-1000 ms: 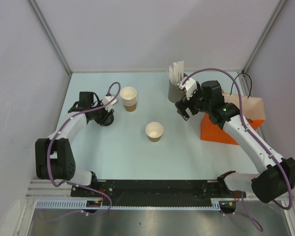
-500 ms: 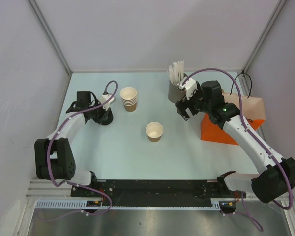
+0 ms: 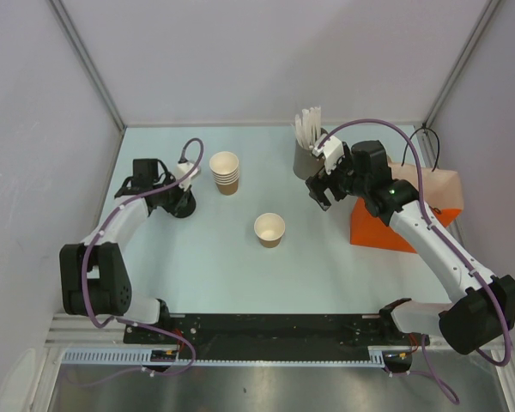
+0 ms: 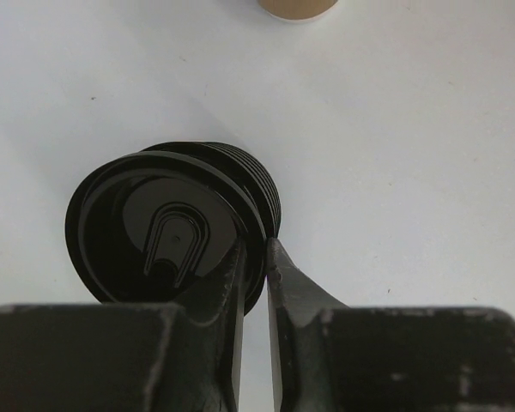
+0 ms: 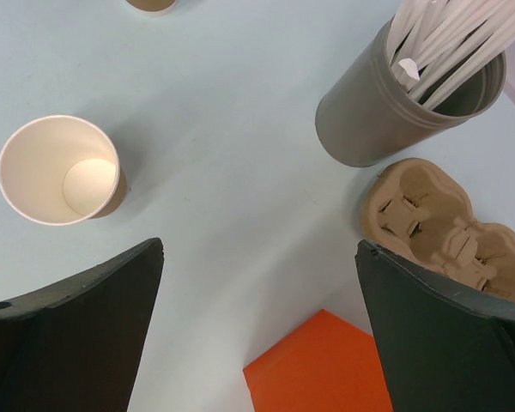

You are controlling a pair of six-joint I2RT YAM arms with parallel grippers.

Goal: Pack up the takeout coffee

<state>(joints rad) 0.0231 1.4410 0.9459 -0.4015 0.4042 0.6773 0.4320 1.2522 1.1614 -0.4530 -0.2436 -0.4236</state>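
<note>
Left end effector is clenched on the rim of the top lid of a stack of black lids. One finger lies inside the lid's dished face and the other just outside its edge, with only a thin gap between them. From my wrist feed the rim looks pinched between the two pads. The view is too close for me to tell whether that lid sits flush on the ones beneath it. The stack stands on the pale tabletop at far left, near a stack of tan paper cups.

My right end effector is released, its dark fingers spread wide, and it hangs above the tabletop holding nothing.

The coffee cup I am here to pack stands upright and open-topped in the middle of the tabletop, well apart from both arms, its white inside showing. To the right of it, under the right wrist camera, I see a grey canister full of white straws. A moulded pulp cup carrier lies just beside the canister, and the orange bag lies nearer to me.
</note>
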